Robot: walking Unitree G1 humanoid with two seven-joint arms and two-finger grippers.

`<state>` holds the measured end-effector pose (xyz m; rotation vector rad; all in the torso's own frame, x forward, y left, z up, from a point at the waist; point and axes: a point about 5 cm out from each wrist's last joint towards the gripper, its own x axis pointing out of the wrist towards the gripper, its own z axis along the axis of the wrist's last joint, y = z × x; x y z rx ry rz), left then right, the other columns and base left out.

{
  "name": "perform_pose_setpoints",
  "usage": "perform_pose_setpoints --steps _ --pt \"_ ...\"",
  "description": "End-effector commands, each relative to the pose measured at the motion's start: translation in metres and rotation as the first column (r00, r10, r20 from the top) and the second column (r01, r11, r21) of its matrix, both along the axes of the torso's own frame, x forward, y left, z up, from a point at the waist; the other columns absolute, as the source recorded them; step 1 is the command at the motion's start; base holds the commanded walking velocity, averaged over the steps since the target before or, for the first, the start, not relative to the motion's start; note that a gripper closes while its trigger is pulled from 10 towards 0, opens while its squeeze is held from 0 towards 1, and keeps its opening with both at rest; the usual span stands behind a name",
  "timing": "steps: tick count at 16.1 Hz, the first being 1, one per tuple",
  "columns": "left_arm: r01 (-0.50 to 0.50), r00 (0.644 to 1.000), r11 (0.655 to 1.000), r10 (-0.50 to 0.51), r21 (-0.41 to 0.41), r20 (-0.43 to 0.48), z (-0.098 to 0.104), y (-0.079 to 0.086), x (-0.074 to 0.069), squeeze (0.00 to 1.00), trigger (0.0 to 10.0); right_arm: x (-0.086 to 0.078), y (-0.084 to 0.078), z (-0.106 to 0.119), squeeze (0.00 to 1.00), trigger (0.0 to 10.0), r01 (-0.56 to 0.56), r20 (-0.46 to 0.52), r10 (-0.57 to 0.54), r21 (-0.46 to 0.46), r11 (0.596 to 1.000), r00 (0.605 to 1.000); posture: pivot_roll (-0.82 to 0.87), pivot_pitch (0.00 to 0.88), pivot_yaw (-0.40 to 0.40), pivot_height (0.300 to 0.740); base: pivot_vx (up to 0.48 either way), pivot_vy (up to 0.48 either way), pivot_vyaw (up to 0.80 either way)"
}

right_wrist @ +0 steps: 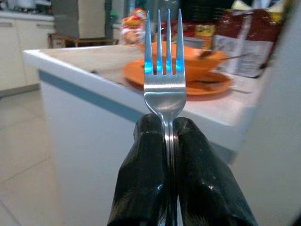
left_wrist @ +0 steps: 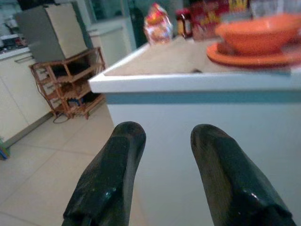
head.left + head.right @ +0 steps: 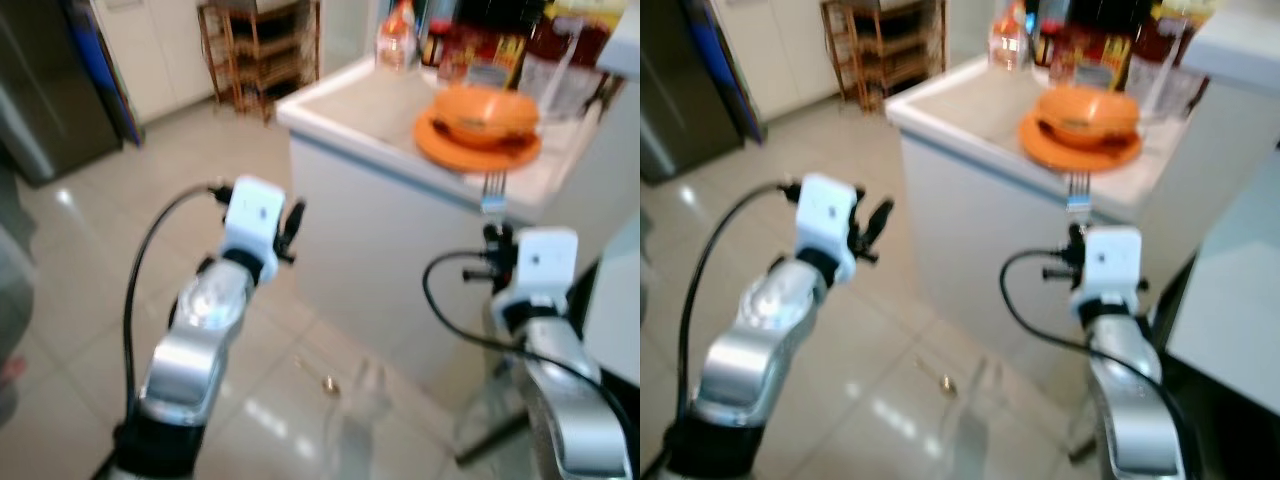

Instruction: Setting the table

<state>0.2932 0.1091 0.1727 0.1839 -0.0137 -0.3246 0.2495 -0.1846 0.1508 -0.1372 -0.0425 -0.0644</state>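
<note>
Right gripper [image 1: 168,141] is pressed together on the handle of a fork [image 1: 164,70], tines pointed up and forward, handle pinched between both fingers. The right arm is held out in front of the white tabletop [image 3: 370,110], the fork just short of its near edge and above the rim. Left gripper [image 2: 162,155] is spread apart with a clear gap between its fingers [image 2: 110,183], nothing held or touched. The left arm is raised and extended toward the tabletop's side, gripper apart from it, over the tiled floor [image 3: 90,240]. An orange bowl [image 3: 487,112] is seen on an orange plate [image 3: 450,150] on the tabletop, near the edge by the fork. Bottles and packets [image 3: 480,45] are grouped behind the plate, blurred.
</note>
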Motion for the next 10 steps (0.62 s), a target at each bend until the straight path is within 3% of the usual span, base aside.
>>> perform_pose_setpoints --steps 1,4,6,10 --pt "0.055 0.998 0.998 -0.055 0.001 0.03 0.006 -0.012 0.0 0.0 10.0 -0.005 -0.013 0.007 0.0 10.0 0.052 0.04 -0.052 -0.012 0.999 0.998 -0.06 0.015 0.054 0.74 0.0 -0.48 0.0" --pt "0.11 0.994 0.994 -0.11 0.007 0.019 0.005 -0.019 0.001 0.0 10.0 -0.017 -0.023 0.008 0.0 10.0 0.114 0.053 -0.116 0.046 0.992 0.992 -0.07 0.018 0.079 0.74 0.0 -0.48 0.0" --pt "0.132 0.991 0.991 -0.133 0.013 0.017 0.004 -0.021 0.002 0.0 10.0 -0.029 -0.025 0.003 0.0 10.0 0.129 0.036 -0.131 0.049 0.99 0.991 -0.08 0.022 0.092 0.74 0.0 -0.48 -0.66" --pt "0.153 0.988 0.988 -0.154 0.013 0.017 0.004 -0.026 0.003 0.0 10.0 -0.036 -0.032 0.003 0.0 10.0 0.165 0.036 -0.167 0.045 0.985 0.985 -0.11 0.026 0.109 0.74 0.0 -0.48 -0.8"
